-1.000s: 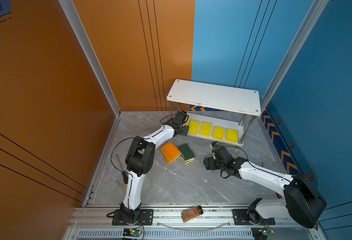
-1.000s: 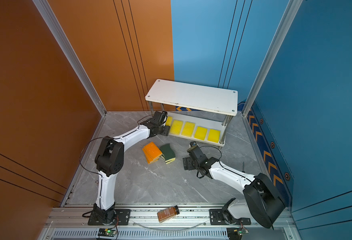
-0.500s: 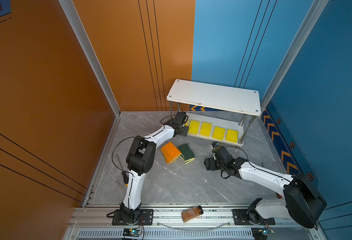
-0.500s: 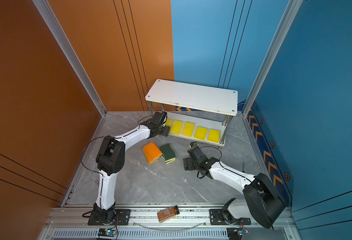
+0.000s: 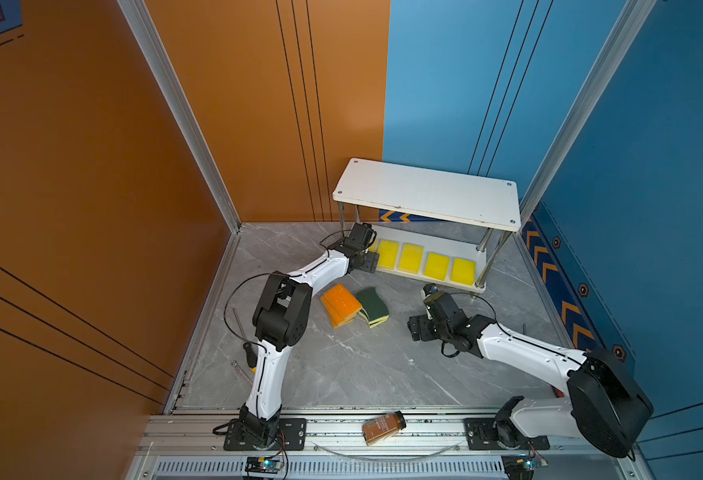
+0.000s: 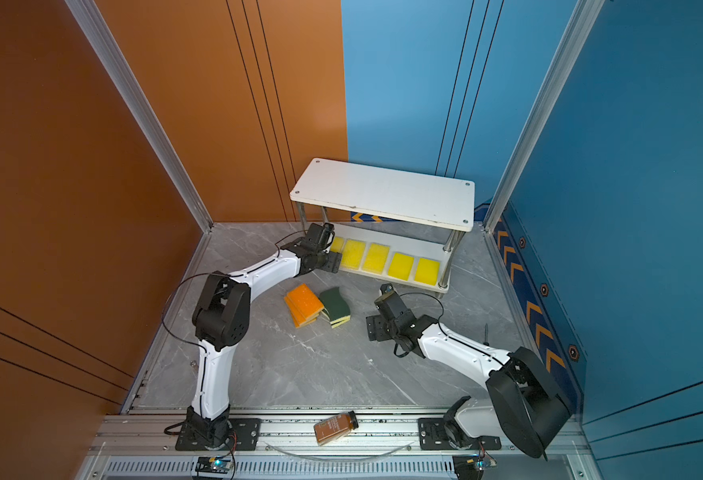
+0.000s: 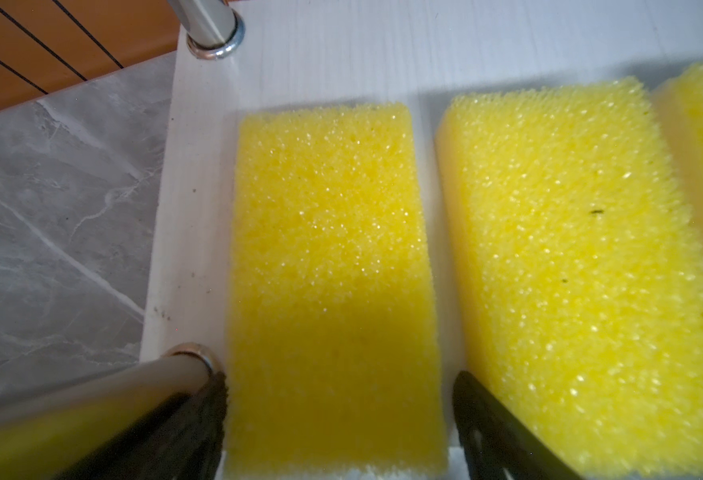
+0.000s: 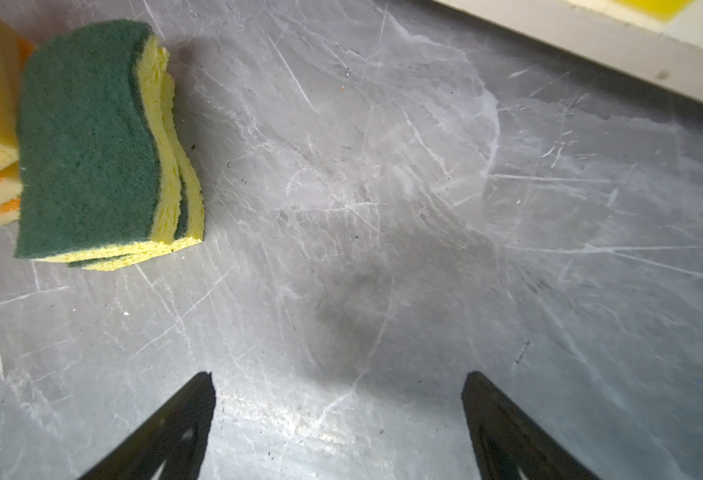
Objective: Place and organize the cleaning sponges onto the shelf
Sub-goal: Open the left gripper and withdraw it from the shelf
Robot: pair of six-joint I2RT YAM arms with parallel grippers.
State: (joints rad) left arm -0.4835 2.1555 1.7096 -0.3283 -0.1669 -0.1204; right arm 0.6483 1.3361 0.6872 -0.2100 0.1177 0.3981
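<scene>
Left wrist view: left pincer (image 7: 337, 376) sits spread, fingers (image 7: 204, 432) flanking the long sides of the leftmost yellow sponge (image 7: 333, 282). The foam isn't squashed, so I read it as let go, gripping nothing. That sponge lies flat at the left end of the lower board (image 7: 193, 249) of the shelf (image 5: 428, 193). Four more yellow sponges (image 5: 410, 257) sit in a row to its right with small gaps; top board is bare.

In the right wrist view, right pincer (image 8: 340, 374) hangs wide over bare grey surface (image 8: 383, 208), holding nothing, right of the loose stacks.

Not shelved yet: orange-topped sponges (image 5: 340, 303), three stacked, and green-topped sponges (image 5: 371, 305), two stacked. The stacks touch, on the surface just near of the shelf.

Handling, my read:
- Light, soft open-cell foam. It will squash and spring back; coarse, so grippy rather than slippery. Not fragile.
- Scouring tops look stiffer than the yellow base.
- Pinch across the short width at mid-length, on the long flanks, top one only, or the one under may drag along.

Orientation:
- Shelved yellows lie flat, long axes near-far across the board, long sides facing each other.
- Both loose stacks are scour-side up, long axes near-far but skewed toward near-right, orange more so. They likely need a twist to square with the row.
</scene>
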